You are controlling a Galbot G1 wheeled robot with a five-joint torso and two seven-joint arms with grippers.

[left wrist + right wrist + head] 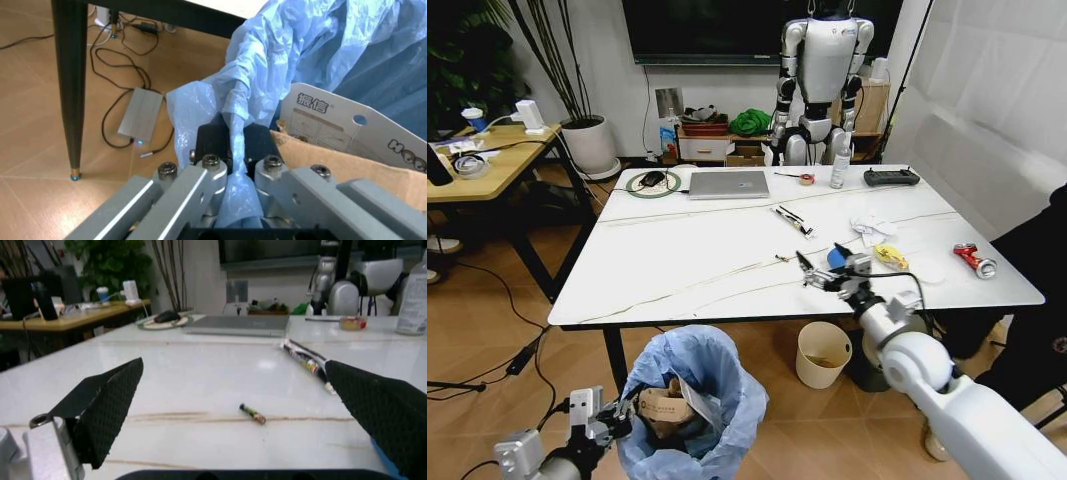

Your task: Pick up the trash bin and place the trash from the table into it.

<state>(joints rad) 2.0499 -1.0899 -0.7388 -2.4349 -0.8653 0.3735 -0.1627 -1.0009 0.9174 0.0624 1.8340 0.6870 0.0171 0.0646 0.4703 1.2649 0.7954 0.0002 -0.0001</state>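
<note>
Head view places the right gripper (819,268) low over the table (677,255), near the front edge, its jaws spread wide and holding nothing. Right wrist view confirms this: the two black pads (110,405) stand well apart with bare tabletop between them, and a small dark stub (253,414) lies ahead of the gap. Something blue sits beside the far pad, possibly the blue cup (837,257); the view is too partial to say.

The left gripper (233,157) is below table level, clenched on a fold of the blue bag at the rim of the trash bin (689,400). The bin is in front of the table, with a brown cardboard box (347,142) inside it.

A red can (974,260), yellow wrapper (890,256) and crumpled tissue (868,228) lie on the table's right part.
</note>
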